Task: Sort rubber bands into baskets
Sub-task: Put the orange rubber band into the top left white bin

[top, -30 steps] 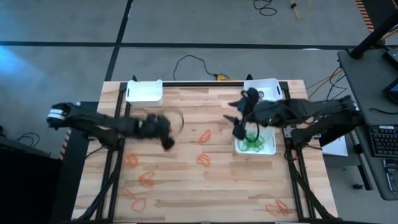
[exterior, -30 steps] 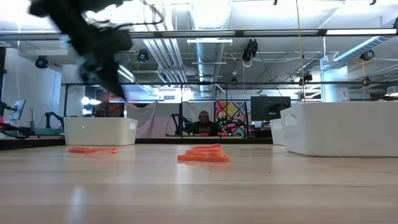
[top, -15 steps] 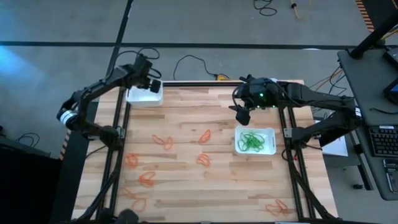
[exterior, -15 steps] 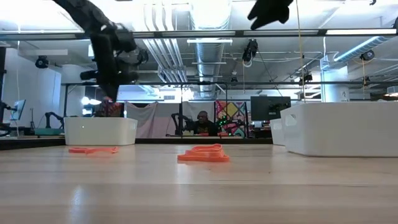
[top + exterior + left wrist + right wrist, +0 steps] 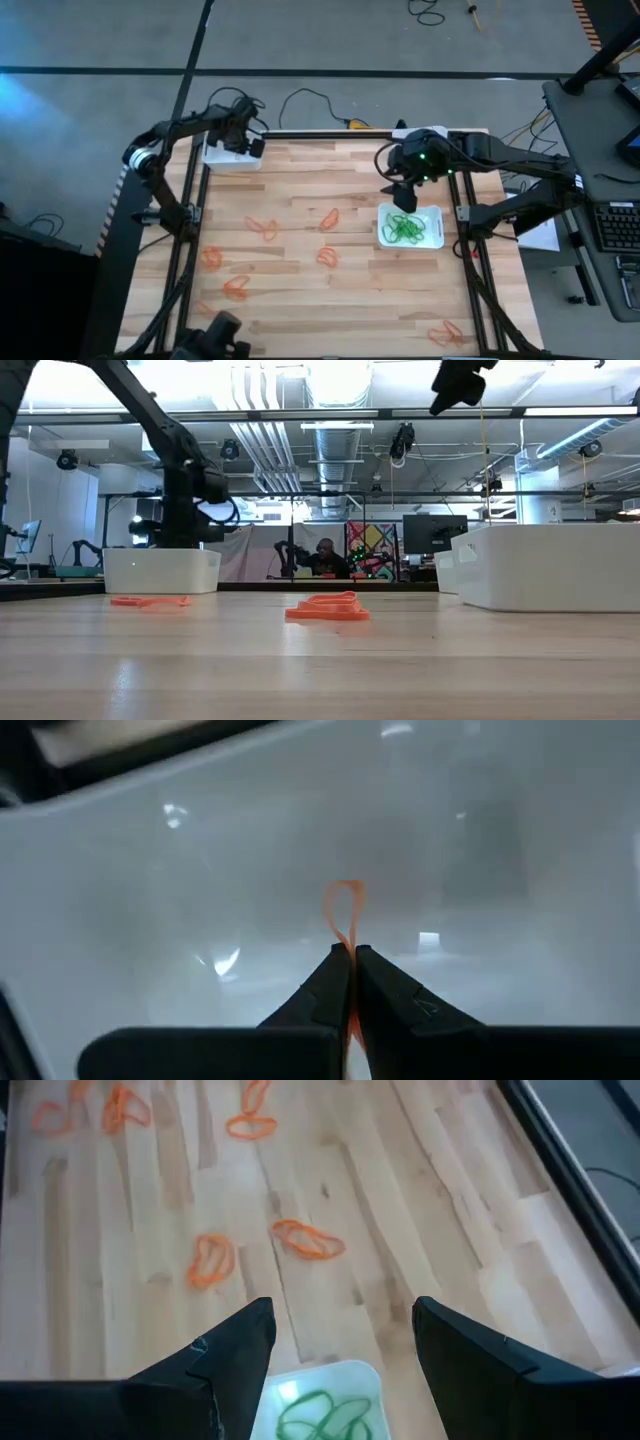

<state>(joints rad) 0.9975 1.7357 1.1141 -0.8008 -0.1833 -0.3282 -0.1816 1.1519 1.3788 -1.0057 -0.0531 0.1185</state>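
Orange thin loop [image 5: 343, 910] pinched in left gripper [image 5: 351, 952] over smooth white basket [image 5: 228, 156]; we see right gripper [image 5: 340, 1342] released, now shifted above green-band basket [image 5: 430, 236].

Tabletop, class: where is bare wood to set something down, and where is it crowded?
Bare: the strip between the far-left basket and the right hand, and the near edge's middle. Crowded: orange rubber bands across the left and centre; the basket of green bands at right.
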